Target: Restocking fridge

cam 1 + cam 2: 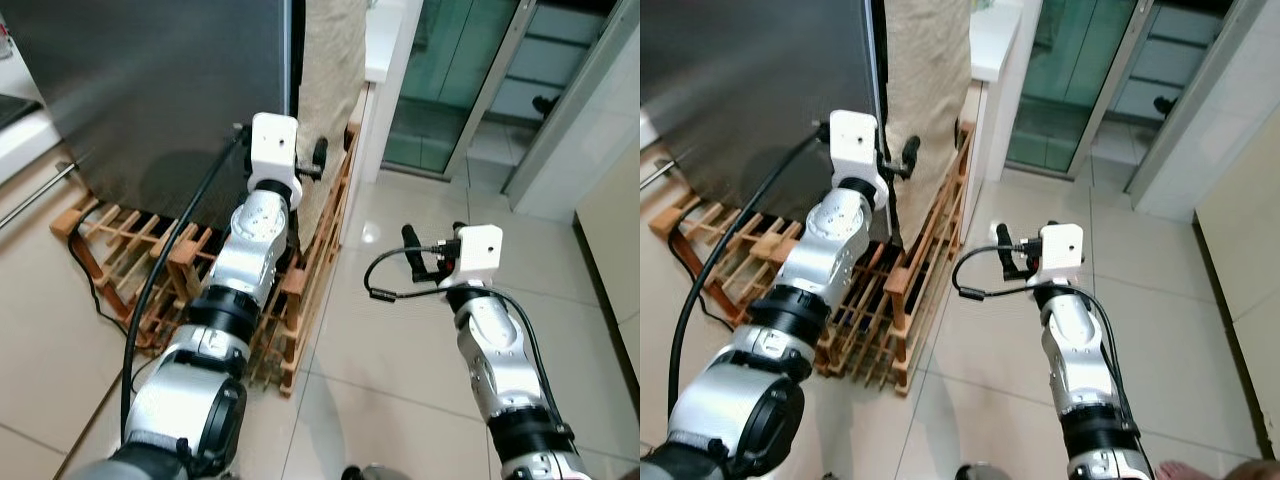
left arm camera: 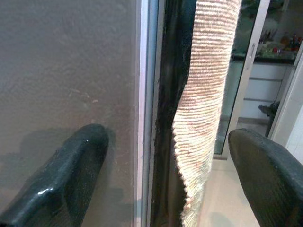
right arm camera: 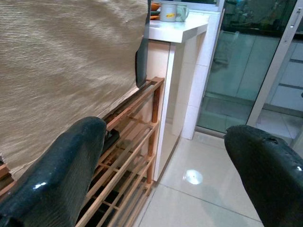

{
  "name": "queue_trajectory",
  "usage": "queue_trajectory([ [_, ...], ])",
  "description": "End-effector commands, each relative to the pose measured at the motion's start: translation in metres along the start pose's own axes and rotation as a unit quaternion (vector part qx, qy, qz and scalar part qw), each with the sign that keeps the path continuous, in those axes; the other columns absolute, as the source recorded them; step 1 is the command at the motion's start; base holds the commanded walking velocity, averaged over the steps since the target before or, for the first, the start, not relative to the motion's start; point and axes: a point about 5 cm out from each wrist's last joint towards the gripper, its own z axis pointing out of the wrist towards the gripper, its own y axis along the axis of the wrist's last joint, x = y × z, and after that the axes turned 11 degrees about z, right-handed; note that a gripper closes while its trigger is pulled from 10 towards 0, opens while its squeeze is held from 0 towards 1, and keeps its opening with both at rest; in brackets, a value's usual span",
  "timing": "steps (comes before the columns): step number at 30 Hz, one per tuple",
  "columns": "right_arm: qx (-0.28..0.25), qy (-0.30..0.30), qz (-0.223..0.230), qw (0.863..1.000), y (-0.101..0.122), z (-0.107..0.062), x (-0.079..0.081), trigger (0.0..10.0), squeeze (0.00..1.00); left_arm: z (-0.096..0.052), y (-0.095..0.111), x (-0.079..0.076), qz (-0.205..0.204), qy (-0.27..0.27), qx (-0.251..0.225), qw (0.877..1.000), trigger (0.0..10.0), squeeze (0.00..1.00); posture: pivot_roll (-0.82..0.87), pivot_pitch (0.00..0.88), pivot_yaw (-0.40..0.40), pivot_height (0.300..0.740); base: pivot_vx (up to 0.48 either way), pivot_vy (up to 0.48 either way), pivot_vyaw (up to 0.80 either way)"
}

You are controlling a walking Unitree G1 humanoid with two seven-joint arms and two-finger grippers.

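The left gripper (image 2: 165, 156) is up at the fridge (image 1: 150, 90), upper left of the head view, its black fingers (image 2: 61, 179) spread wide apart with nothing between them. One finger lies over the grey door face, the other out beyond the woven cloth (image 2: 203, 94) that hangs down the fridge's side. Between them runs the door's pale edge strip and the dark seam (that seam looks like the thing to get hold of).

Here is the worry: the cloth sits just beside the seam. If the fingers close from here, my guess is they pinch fabric along with the door edge, or fabric alone, and a pull drags the cloth instead of opening anything. The door face also looks smooth, so a finger pressing on it may simply slide off.

The right gripper (image 1: 425, 262) hangs mid-frame over the tiled floor (image 1: 400, 350), fingers parted and holding nothing, its wrist camera looking towards the wooden rack (image 3: 137, 137) and a white counter (image 3: 180, 28) with mugs on top. No groceries in either gripper, so the restocking looks barely begun.

Another risk sits lower left: a black cable (image 1: 165, 270) runs down the left arm and near the rack's slats (image 1: 130, 250). A wide swing of the door or arm could snag it there. The rack itself stands under and beside the fridge, close to the robot's path.
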Motion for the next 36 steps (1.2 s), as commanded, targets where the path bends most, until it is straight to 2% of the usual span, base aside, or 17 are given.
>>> queue_trajectory([
  [1,-0.010,-0.004,-0.008,1.000,0.003,-0.002,-0.004,10.0,0.00,0.005,0.008,0.000,-0.003,0.000,-0.012,1.000,10.0,0.00,-0.12,0.000,-0.021,0.740,0.000,0.000,0.00],
  [8,-0.011,-0.007,-0.011,1.000,0.004,-0.001,-0.005,10.0,0.00,0.012,0.019,-0.003,-0.010,-0.012,-0.025,1.000,10.0,0.00,-0.12,0.000,-0.013,0.740,0.000,0.000,0.00],
  [12,-0.012,-0.008,-0.011,1.000,0.003,-0.002,-0.005,10.0,0.00,0.013,0.022,-0.006,-0.030,-0.023,-0.026,0.999,10.0,0.00,-0.13,0.000,-0.010,0.740,0.000,0.000,0.00],
  [13,-0.011,-0.010,-0.012,1.000,0.002,-0.004,-0.006,10.0,0.00,0.014,0.024,-0.010,-0.048,-0.030,-0.024,0.998,10.0,0.00,-0.13,0.000,-0.003,0.740,0.000,0.000,0.00],
  [18,-0.010,-0.014,-0.012,1.000,0.002,-0.005,-0.008,10.0,0.00,0.014,0.025,-0.016,-0.052,-0.036,-0.025,0.998,10.0,0.00,-0.14,0.000,-0.003,0.740,0.000,0.000,0.00],
  [22,-0.009,-0.014,-0.013,1.000,0.002,-0.005,-0.008,10.0,0.00,0.015,0.021,-0.019,-0.080,-0.035,-0.009,0.996,10.0,0.00,-0.14,0.000,-0.002,0.740,0.000,0.000,0.00],
  [25,-0.010,-0.015,-0.015,1.000,0.002,-0.005,-0.009,10.0,0.00,0.015,0.024,-0.025,-0.097,-0.050,-0.014,0.994,10.0,0.00,-0.15,0.000,-0.001,0.740,0.000,0.000,0.00],
  [33,-0.010,-0.015,-0.018,1.000,0.002,-0.004,-0.010,10.0,0.00,0.013,0.029,-0.037,-0.099,-0.084,-0.027,0.991,10.0,0.00,-0.14,0.000,-0.002,0.740,0.000,0.000,0.00],
  [36,-0.010,-0.015,-0.018,1.000,0.002,-0.004,-0.009,10.0,0.00,0.014,0.027,-0.038,-0.073,-0.077,-0.024,0.994,10.0,0.00,-0.14,0.000,-0.002,0.740,0.000,0.000,0.00],
])
